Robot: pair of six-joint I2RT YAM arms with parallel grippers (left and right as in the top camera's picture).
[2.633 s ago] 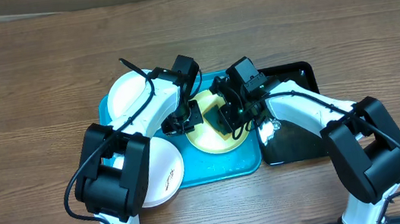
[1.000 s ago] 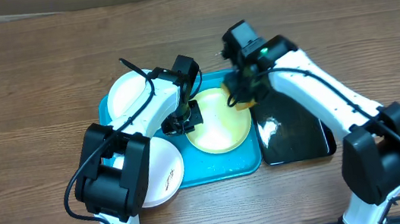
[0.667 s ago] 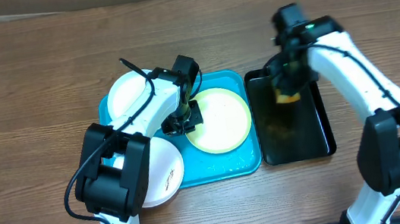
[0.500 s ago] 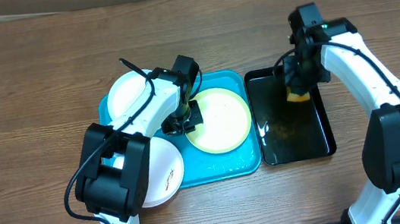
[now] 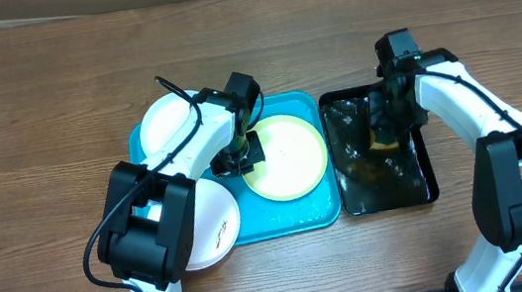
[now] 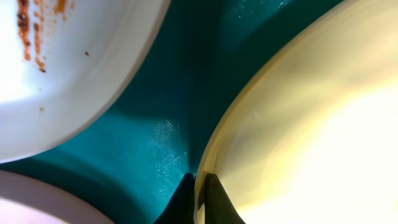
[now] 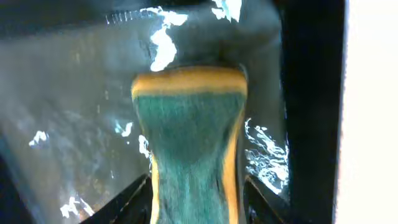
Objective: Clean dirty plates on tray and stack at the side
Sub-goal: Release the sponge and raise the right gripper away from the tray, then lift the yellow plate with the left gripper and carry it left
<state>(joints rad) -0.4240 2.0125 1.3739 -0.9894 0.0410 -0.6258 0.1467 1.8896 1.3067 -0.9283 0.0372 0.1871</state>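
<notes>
Left end effector (image 6: 199,198) pinched shut on the thin rim of the glossy round yellow-green plate (image 5: 287,158), which lies toward the right edge of the smooth turquoise tray (image 5: 290,220). Right end effector (image 7: 199,196) part-spread, straddling a rough green-yellow sponge (image 7: 189,124) on the wet black tray (image 5: 416,187); can't tell if it grips.

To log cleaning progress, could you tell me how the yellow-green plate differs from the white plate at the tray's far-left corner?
The yellow-green plate shows no smears; the white plate carries reddish-brown ones. The yellow-green plate lies fully inside the turquoise tray; the white plate overhangs its corner. The left gripper pinches the yellow-green plate's rim; the white plate is not gripped. Both are round and shallow.
</notes>
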